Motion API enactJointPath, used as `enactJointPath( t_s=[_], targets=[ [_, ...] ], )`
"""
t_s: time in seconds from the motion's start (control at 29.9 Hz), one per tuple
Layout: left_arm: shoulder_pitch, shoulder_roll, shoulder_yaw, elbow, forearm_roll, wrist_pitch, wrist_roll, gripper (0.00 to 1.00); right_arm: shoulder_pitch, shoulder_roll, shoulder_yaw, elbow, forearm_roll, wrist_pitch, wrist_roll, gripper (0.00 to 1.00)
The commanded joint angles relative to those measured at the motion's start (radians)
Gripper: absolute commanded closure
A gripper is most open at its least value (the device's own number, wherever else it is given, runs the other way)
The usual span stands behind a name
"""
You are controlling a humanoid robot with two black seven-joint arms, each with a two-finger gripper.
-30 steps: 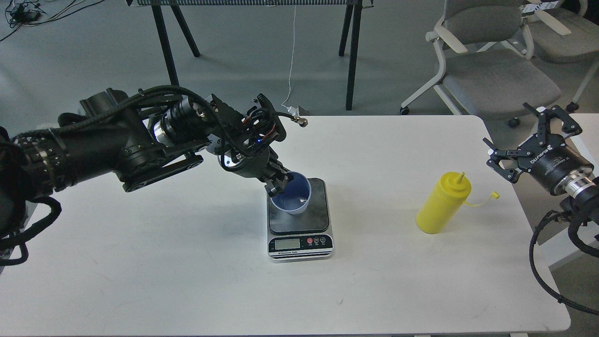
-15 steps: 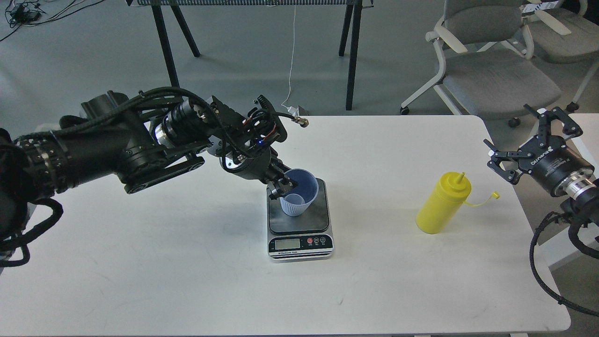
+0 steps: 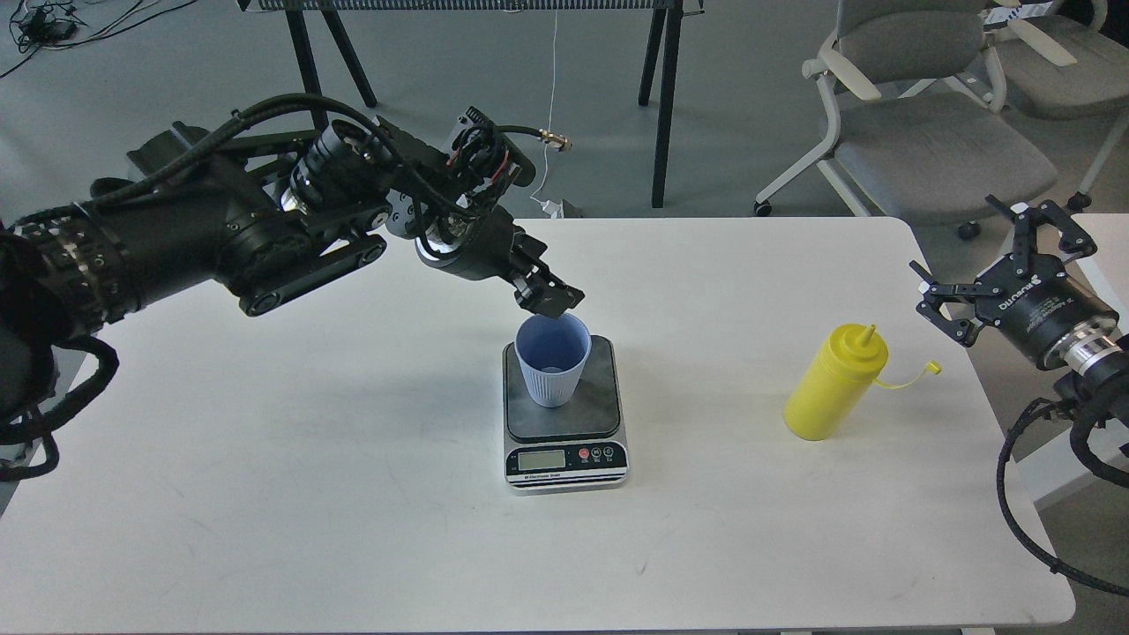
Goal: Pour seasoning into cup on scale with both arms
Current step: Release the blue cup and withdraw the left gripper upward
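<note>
The light blue-grey ribbed cup [image 3: 552,369] stands upright on the dark plate of the scale [image 3: 601,407], near the table's middle. My left gripper [image 3: 549,298] hangs just above the cup's far rim, clear of it; its dark fingers cannot be told apart. The yellow squeeze bottle [image 3: 829,390] stands upright to the right, nozzle up, its tethered cap hanging to the right. My right gripper [image 3: 960,238] is open and empty, above and to the right of the bottle, near the table's right edge.
The white table [image 3: 353,494] has rounded corners. Grey office chairs [image 3: 926,141] stand behind on the right. Black legs of another table [image 3: 663,106] stand behind the middle. A white cable hangs down there.
The left gripper tipped the cup upright on the scale, let go of its rim, and rose up and to the right. The right arm and bottle have not moved.
</note>
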Motion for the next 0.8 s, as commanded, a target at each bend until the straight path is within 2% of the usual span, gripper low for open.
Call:
enactJointPath(
  t_s=[0.0,0.13,0.23,0.3,0.4,0.57,0.77],
  targets=[
    [-0.042,0.006,0.0,0.027,-0.085,0.0,0.0,0.0,0.009,-0.005,-0.004,0.019,0.0,0.0,-0.004,0.01],
    [-0.065,0.046,-0.049,0.058,-0.313,0.0,0.0,0.0,0.044,-0.095,0.007,0.13,0.002,0.0,-0.004,0.01],
    [-0.056,0.128,-0.115,0.076,-0.562,0.0,0.0,0.0,0.056,-0.177,0.062,0.219,0.032,0.0,-0.003,0.01],
    [-0.041,0.194,-0.151,0.078,-0.727,0.0,0.0,0.0,0.049,-0.237,0.103,0.275,0.107,0.0,-0.001,0.01],
    [0.024,0.288,-0.168,0.085,-0.915,0.0,0.0,0.0,0.014,-0.375,0.108,0.315,0.335,0.0,-0.001,0.01],
    [0.093,0.371,-0.173,0.107,-1.006,0.0,0.0,0.0,-0.152,-0.497,0.106,0.321,0.61,0.0,-0.001,0.01],
    [0.201,0.409,-0.271,0.105,-1.013,0.0,0.0,0.0,-0.396,-0.504,0.103,0.359,0.667,0.0,-0.004,0.01]
  ],
)
